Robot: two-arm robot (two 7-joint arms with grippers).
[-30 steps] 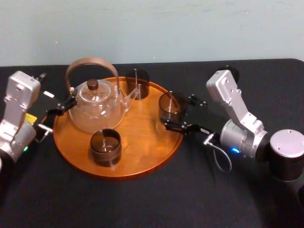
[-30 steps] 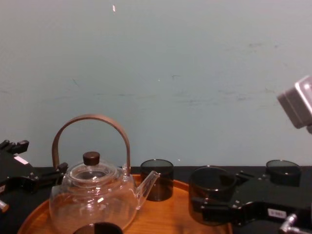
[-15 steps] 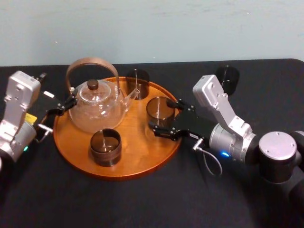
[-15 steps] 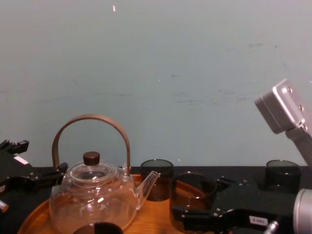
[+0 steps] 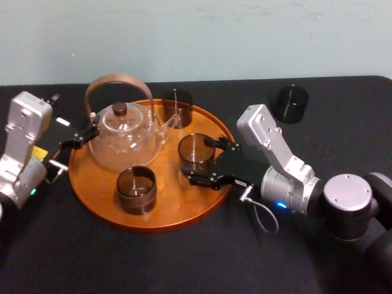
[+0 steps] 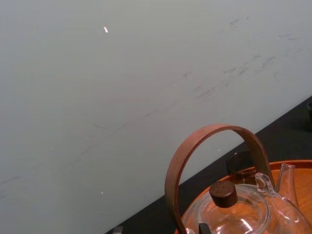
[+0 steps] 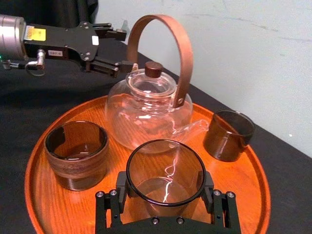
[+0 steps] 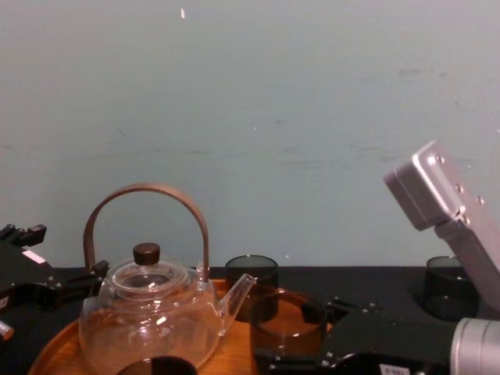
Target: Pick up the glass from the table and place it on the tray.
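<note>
My right gripper (image 5: 197, 162) is shut on the glass (image 5: 196, 152), a smoky clear tumbler. In the right wrist view the black fingers (image 7: 120, 187) press both sides of the glass (image 7: 165, 171). It sits low over the right half of the round orange-brown wooden tray (image 5: 173, 195), just in front of the teapot spout; I cannot tell whether its base touches the wood. The tray lies on the black table (image 5: 184, 260). My left gripper (image 5: 82, 133) stays open at the tray's left edge, beside the teapot.
A clear glass teapot (image 5: 122, 142) with a brown hoop handle fills the tray's left rear. Two more tumblers stand on the tray, one at the front (image 5: 136, 190) and one at the back (image 5: 177, 108). Another dark glass (image 5: 289, 103) stands on the table, far right.
My right gripper has carried the glass leftward from the tray's right rim to well inside the tray, nearer the teapot. The left arm has not moved.
</note>
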